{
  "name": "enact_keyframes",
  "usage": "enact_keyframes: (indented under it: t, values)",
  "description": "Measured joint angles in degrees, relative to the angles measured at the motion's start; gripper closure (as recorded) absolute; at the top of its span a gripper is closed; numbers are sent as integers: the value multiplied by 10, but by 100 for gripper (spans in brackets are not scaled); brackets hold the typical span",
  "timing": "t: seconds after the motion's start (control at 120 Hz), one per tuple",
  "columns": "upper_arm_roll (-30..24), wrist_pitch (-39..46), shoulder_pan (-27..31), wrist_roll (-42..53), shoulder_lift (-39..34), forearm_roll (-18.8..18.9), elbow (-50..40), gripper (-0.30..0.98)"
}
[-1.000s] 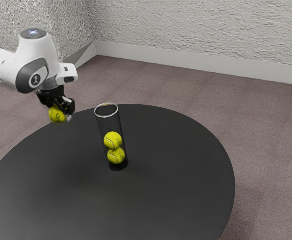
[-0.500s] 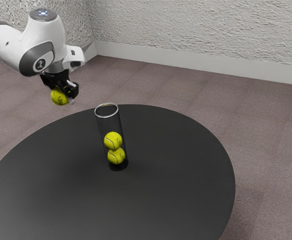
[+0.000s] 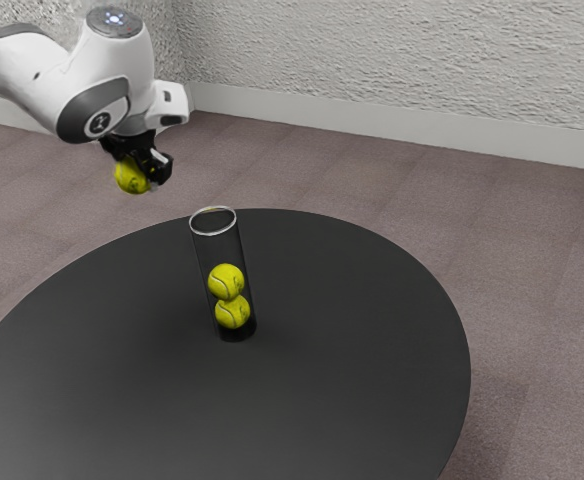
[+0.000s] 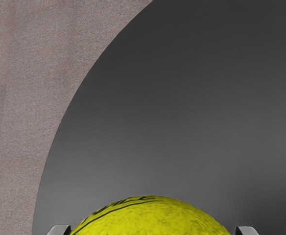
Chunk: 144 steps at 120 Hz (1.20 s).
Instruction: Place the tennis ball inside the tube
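Observation:
In the exterior view my black gripper (image 3: 144,172) is shut on a yellow tennis ball (image 3: 132,176), held in the air above the tube's rim height and off to the exterior view's left of it. A clear tube (image 3: 215,222) stands upright on the table, its open top ringed in white. Two tennis balls (image 3: 228,296) are stacked inside its lower half. In the wrist view the held ball (image 4: 150,218) bulges at the lower edge, with a fingertip close on each side of it.
The round black table (image 3: 352,350) carries the tube. Past its curved edge lies the brownish floor (image 3: 532,260), and a textured pale wall (image 3: 402,60) rises behind. In the wrist view the table (image 4: 182,107) and its edge lie below my hand.
My hand has risen and moved toward the exterior view's right, nearer the tube, carrying the ball along. The tube and the two balls inside have stayed still.

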Motion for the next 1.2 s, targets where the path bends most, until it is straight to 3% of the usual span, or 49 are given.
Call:
enact_keyframes:
  t: [0.442, 0.65, 0.942, 1.2]
  values:
    - [-41, 5, -39, -8, 8, 36, 18, 42]
    - [-45, 5, -85, -12, 8, 47, 19, 42]
    - [-31, 6, -156, -21, 8, 5, 14, 41]
    - [-24, 6, -175, -25, 6, -15, 11, 42]
